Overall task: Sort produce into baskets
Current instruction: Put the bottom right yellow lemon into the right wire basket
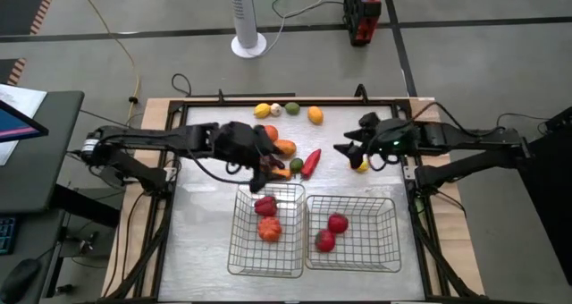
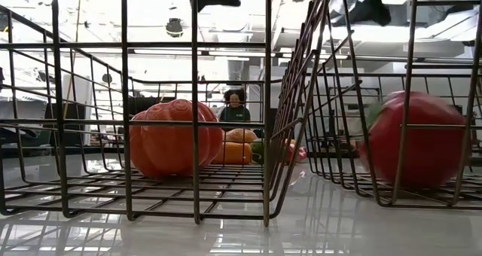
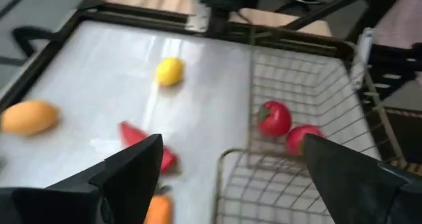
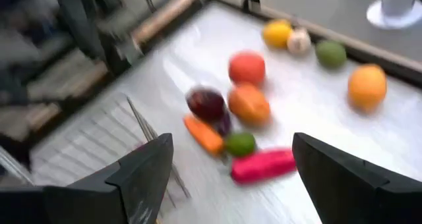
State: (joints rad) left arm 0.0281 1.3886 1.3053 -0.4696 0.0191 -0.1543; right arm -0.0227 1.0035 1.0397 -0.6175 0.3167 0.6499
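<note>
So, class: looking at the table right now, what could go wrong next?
The left gripper, open, hangs well above the left basket's rim; it could snag the wire if lowered there. The carrot, green fruit and red pepper lie bunched together, so grasping one may push its neighbours.

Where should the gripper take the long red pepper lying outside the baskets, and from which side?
Probably across its narrow middle, coming straight down. The long red pepper lies flat on the table, so the jaws should straddle its short width, not its length. A small green fruit sits close to its lower end, so grip nearer the free upper half.
</note>
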